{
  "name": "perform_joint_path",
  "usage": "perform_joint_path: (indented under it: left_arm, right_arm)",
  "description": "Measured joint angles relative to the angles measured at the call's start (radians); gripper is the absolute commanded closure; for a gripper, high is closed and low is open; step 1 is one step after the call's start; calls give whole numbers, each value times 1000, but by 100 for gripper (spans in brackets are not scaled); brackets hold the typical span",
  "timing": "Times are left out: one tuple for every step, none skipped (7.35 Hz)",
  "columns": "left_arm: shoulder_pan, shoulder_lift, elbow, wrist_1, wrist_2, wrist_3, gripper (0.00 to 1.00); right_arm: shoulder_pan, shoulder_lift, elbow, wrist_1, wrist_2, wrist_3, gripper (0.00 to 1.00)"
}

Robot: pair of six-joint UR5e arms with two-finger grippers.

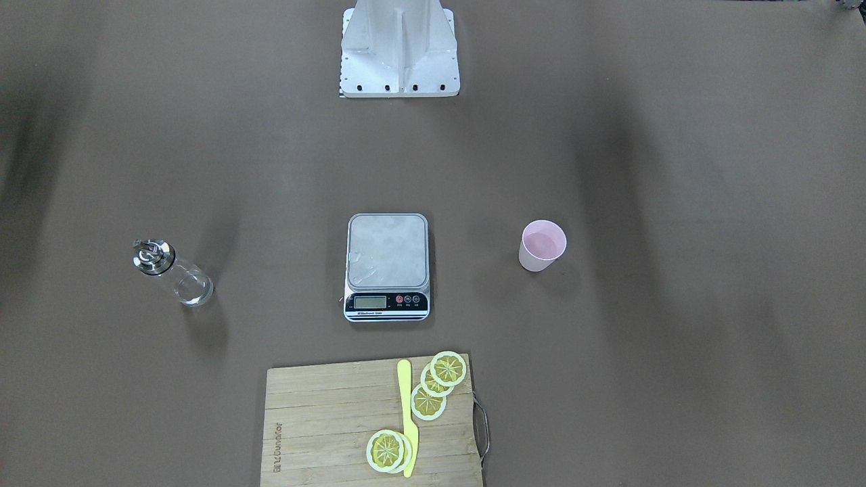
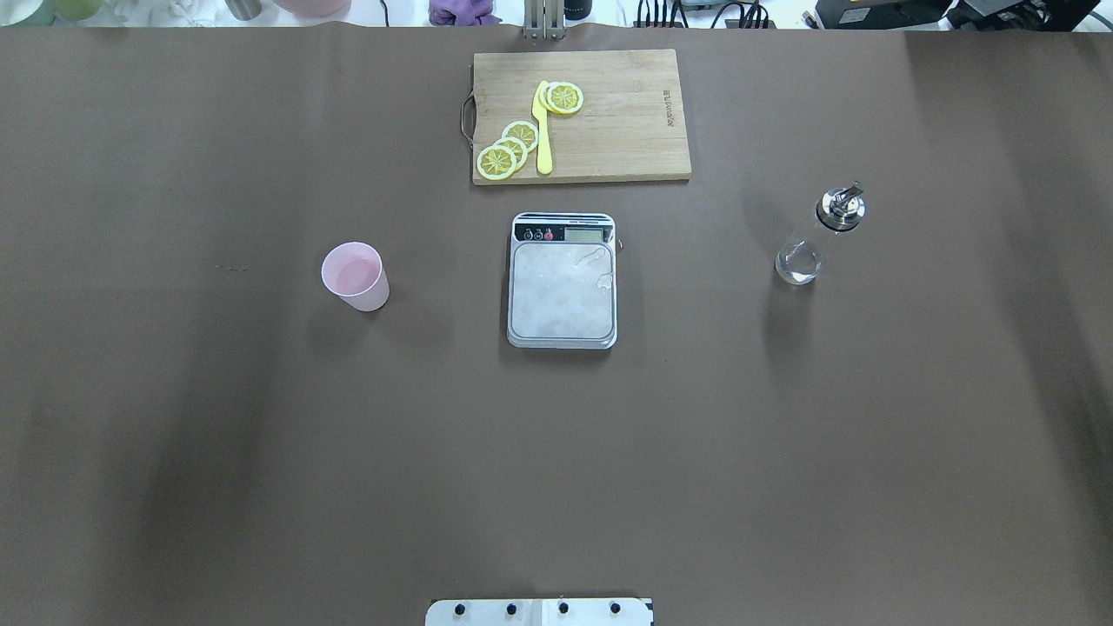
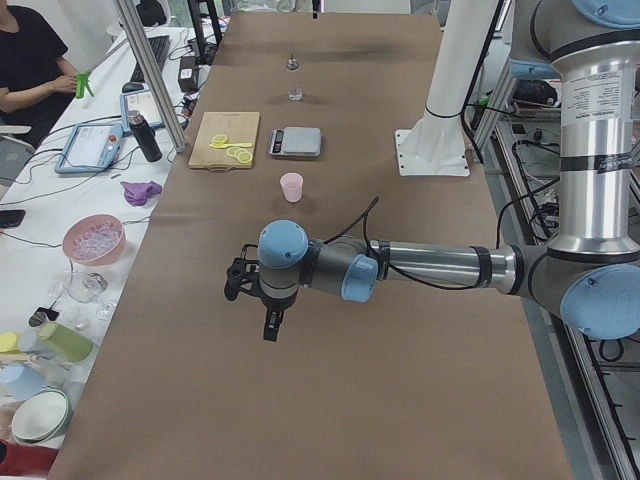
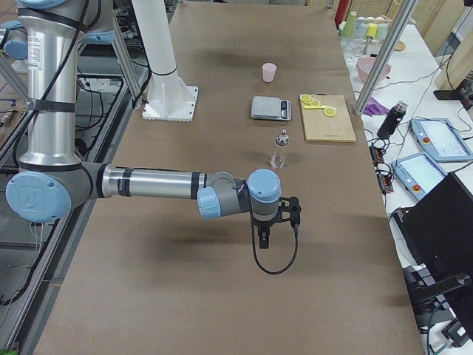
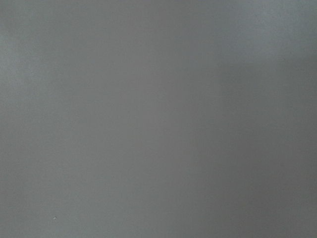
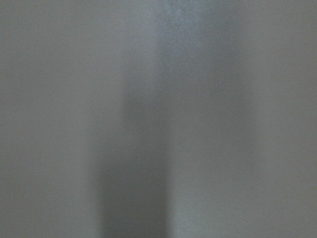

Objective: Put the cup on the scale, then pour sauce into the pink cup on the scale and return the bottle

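**Cup and bottle stand on the table either side of the scale, and both grippers are hard to read**

Taking the overhead view with the scale as the dial's centre, the cup stands upright on the table at 9 o'clock. It is well apart from the scale, not on it. The cup is smooth, pale pink plastic, round-mouthed and tapering to a narrower foot. The bottle stands at 3 o'clock, also well apart. It is a clear glass cylinder topped by a shiny metal pourer cap with a small spout.

The scale is a flat rectangle with rounded corners. Its brushed silver platform carries cloudy smears. The black strip with the display and round buttons faces 12 o'clock.

At 12 o'clock lies a slatted wooden cutting board with a wire handle. On it are flat lemon slices and a slim yellow knife. The table cover is matte brown, faintly creased and shadowed.

The display's reading is too small to make out. Whether the cup or bottle holds liquid cannot be told. The white base plate is cut off at 6 o'clock.

Both wrist cameras show only blurred grey-brown surface. The left gripper and right gripper appear only in the side views, hanging over the table near its ends. I cannot tell whether either is released or clenched.
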Motion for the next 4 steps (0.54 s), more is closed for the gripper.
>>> perform_joint_path:
  left_arm:
    - [0, -1, -1, 2, -11, -1, 2]
    - [0, -4, -2, 4, -26, -2, 2]
    - [0, -11, -3, 5, -33, -7, 2]
    - [0, -20, -6, 7, -36, -28, 2]
  right_arm:
    - [-2, 3, -2, 5, 4, 12, 0]
    - [-4, 7, 0, 8, 7, 28, 0]
    - [-5, 11, 3, 8, 9, 37, 0]
    - [-6, 17, 5, 8, 9, 41, 0]
